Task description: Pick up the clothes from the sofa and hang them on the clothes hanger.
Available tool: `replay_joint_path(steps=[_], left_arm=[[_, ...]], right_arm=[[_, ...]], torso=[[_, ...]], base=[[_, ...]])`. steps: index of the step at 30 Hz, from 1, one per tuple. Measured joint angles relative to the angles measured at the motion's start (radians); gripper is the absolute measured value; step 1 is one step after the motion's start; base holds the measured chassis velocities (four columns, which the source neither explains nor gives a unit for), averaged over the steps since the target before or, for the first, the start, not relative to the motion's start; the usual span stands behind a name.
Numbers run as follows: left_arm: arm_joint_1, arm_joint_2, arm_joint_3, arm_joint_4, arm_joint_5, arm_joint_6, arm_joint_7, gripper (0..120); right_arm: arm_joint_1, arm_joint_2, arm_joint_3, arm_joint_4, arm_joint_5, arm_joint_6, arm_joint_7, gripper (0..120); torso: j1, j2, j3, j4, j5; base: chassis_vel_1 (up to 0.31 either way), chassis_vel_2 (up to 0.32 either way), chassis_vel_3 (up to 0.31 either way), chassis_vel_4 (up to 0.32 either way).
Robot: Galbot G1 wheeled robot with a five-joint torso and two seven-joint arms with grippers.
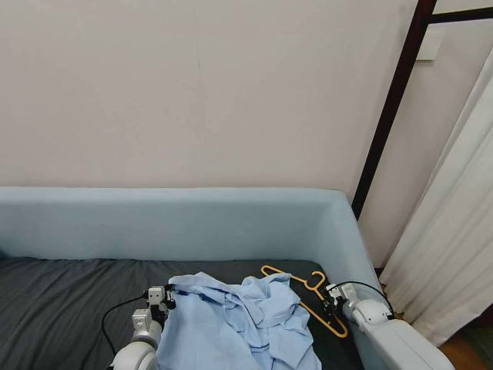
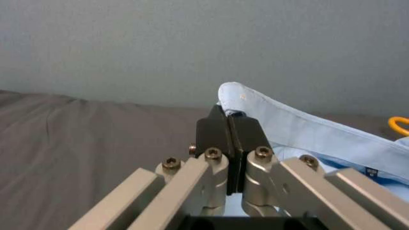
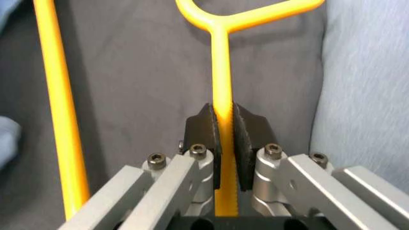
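Both grasps look made. On the sofa [image 1: 192,223] seat, my right gripper [image 3: 223,122] clamps the orange hanger [image 3: 221,62] by one shoulder, and my left gripper [image 2: 228,117] pinches the blue shirt [image 1: 239,324] at its collar. Next, I judge, the hanger must feed into the collar.

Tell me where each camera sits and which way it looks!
Head view: on the robot's head, looking forward and down at the sofa, blue shirt and orange hanger; both arms show low down, left gripper and right gripper.
Left wrist view: on the left wrist, looking along its shut fingers at the shirt's collar and the sofa's back.
Right wrist view: on the right wrist, looking along its fingers clamped on the hanger's shoulder.
Shared: head and right wrist views both show the hanger.
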Motion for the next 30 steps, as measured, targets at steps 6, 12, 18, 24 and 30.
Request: replay_joint_path(steps=[6, 12, 18, 24, 30], left_arm=[[0.005, 0.004, 0.002, -0.009, 0.0, 0.002, 0.001, 0], [0.018, 0.015, 0.004, -0.039, -0.003, 0.009, 0.004, 0], [0.028, 0.029, 0.004, -0.077, -0.012, 0.021, 0.006, 0], [0.034, 0.048, 0.004, -0.119, -0.025, 0.034, 0.015, 0], [0.034, 0.049, 0.005, -0.146, -0.049, 0.051, 0.016, 0]], right_arm=[[-0.025, -0.039, 0.002, 0.126, 0.025, 0.049, 0.076, 5], [-0.048, -0.096, 0.004, 0.298, -0.023, 0.128, 0.186, 5], [-0.079, -0.146, 0.021, 0.43, -0.034, 0.159, 0.239, 5], [-0.152, -0.223, 0.044, 0.57, -0.133, 0.233, 0.292, 5], [-0.252, -0.278, 0.061, 0.681, -0.248, 0.28, 0.341, 5]], torso=[[0.0, 0.0, 0.0, 0.0002, 0.0], [0.0, 0.0, 0.0, 0.0003, -0.0001], [0.0, 0.0, 0.0, 0.0004, -0.0001], [0.0, 0.0, 0.0, 0.0003, 0.0], [0.0, 0.0, 0.0, -0.0001, 0.0]], base=[[0.0, 0.0, 0.0, 0.0], [0.0, 0.0, 0.0, 0.0], [0.0, 0.0, 0.0, 0.0], [0.0, 0.0, 0.0, 0.0], [0.0, 0.0, 0.0, 0.0]])
